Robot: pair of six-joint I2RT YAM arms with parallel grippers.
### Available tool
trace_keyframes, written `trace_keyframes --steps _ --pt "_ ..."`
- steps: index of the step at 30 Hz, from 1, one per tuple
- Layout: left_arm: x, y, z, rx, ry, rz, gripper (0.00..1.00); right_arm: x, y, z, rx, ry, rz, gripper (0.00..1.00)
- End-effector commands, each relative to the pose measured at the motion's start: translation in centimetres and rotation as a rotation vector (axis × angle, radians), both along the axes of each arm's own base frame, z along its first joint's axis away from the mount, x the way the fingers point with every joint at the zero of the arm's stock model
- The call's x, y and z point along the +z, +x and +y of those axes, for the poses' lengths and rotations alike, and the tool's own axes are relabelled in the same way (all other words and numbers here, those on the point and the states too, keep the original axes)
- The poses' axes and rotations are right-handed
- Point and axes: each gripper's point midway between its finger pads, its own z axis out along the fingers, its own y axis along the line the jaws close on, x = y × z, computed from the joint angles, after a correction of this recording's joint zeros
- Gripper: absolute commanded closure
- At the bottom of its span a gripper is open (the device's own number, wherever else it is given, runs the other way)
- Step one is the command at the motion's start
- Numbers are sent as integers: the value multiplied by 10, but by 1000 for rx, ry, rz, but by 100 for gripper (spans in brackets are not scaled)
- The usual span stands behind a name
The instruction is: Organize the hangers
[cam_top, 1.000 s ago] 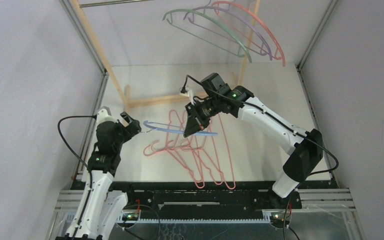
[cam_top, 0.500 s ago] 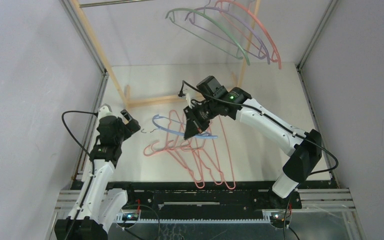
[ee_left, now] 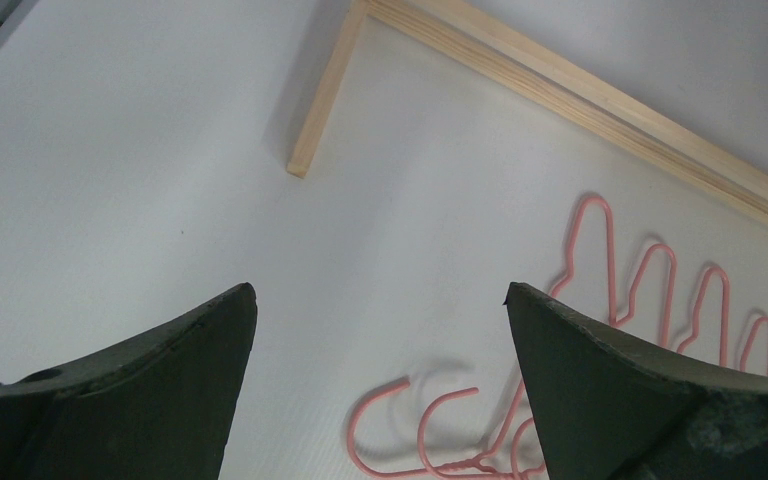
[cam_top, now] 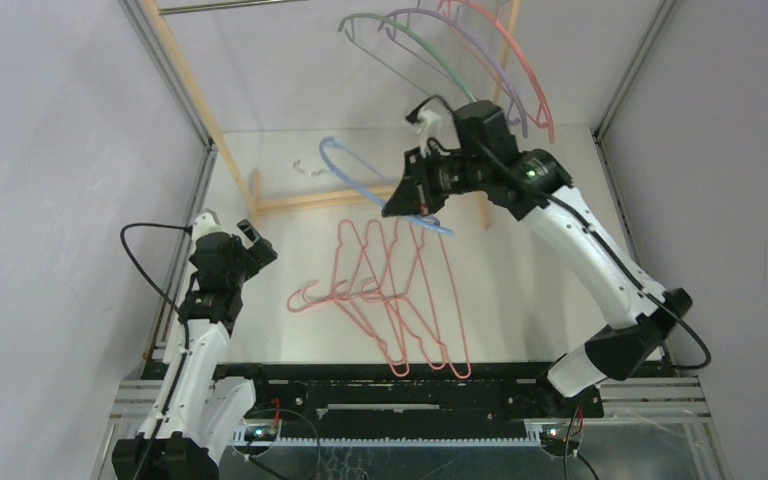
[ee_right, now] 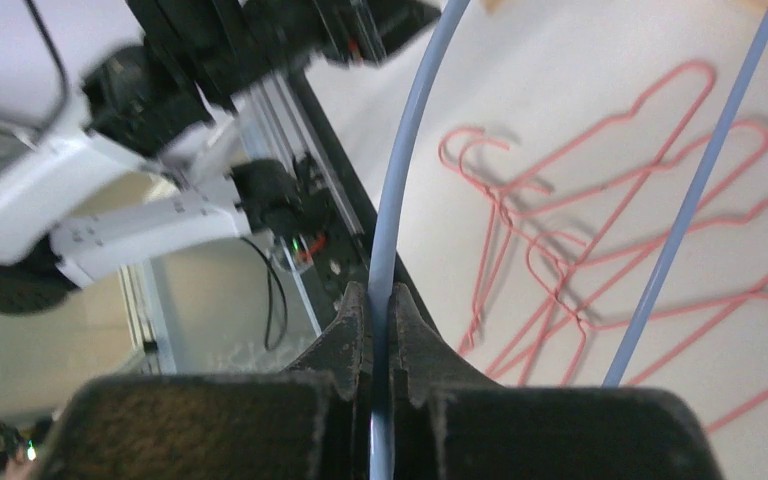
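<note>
Top view: hung hangers (cam_top: 480, 60) (green, lavender, pink) have hooks cut off by top edge, so contact with rail can't be seen. Rack (cam_top: 300, 203) top also cropped. Right hand (cam_top: 394, 207) covers the middle of the blue hanger (cam_top: 345, 165); exact grip spot hidden there. Pink hangers (cam_top: 400, 300) on counter (cam_top: 520, 320) overlap, count unclear. Tiny white bit (cam_top: 305, 168) near rack foot, too small to identify.

Left wrist view: pink pile cropped at right and bottom edges, part hidden behind one finger (ee_left: 640, 400) of left hand (ee_left: 380, 292).

Right wrist view: blue wire runs off top edge, lower part buried between the fingers. Left arm (ee_right: 140, 225) in background blurred. Pink ones cropped at right.
</note>
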Motion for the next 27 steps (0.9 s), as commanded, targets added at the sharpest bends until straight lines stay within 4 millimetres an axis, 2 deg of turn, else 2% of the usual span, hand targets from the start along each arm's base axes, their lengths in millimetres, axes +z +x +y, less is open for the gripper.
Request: trace_keyframes --steps 1,5,10,16,20,27 --pt "16 6 1 3 -9 -73 1 90 26 -4 -158 297 -162 100" --pt "25 8 -3 -7 -24 -95 1 140 52 -5 -275 543 -219 100" --pt "27 8 -3 -12 -20 -93 1 173 85 16 -291 690 -209 100" --pt "29 6 -2 -15 -11 -91 1 198 114 35 -285 817 -186 100" --pt "28 2 -1 -12 1 -80 1 201 127 39 -308 847 -177 100" --pt "26 2 1 -16 17 -71 1 208 129 35 -288 887 -196 100"
